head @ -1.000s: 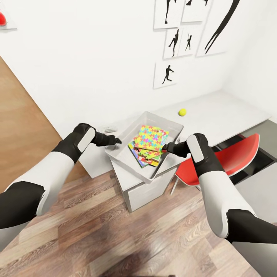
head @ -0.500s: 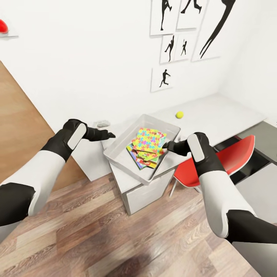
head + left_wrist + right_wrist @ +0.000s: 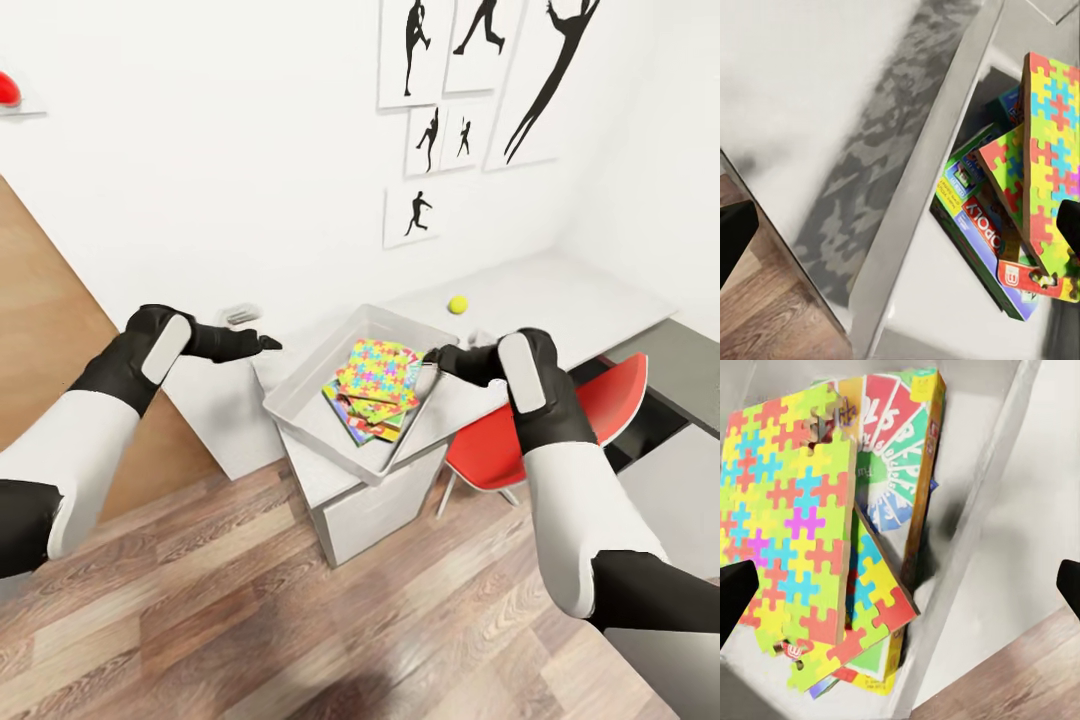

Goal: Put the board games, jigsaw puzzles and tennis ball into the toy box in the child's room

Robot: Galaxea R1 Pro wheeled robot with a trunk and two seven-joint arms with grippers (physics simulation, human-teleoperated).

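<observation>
The toy box [image 3: 300,412] sits on the near end of the table [image 3: 560,295], above its white drawer unit. Inside lie two jigsaw puzzles [image 3: 378,366] stacked askew on top of the board games [image 3: 352,420]. The wrist views show the same pile: puzzles [image 3: 787,502] over a colourful game box [image 3: 900,450], and a game box [image 3: 979,240] under the puzzles [image 3: 1050,150]. The tennis ball [image 3: 458,304] rests on the table beyond the box. My left gripper [image 3: 262,344] hovers open beside the box's left rim. My right gripper [image 3: 433,356] is open at the right rim.
A red chair [image 3: 600,400] stands under the table just right of my right arm. A small grey part of my left wrist shows near my left hand. Black silhouette pictures [image 3: 470,90] hang above. Wood-plank floor [image 3: 300,600] spreads below.
My left gripper has drawn back leftward from the toy box's rim. The right gripper has lifted slightly at the right rim. The whole view has shifted a little.
</observation>
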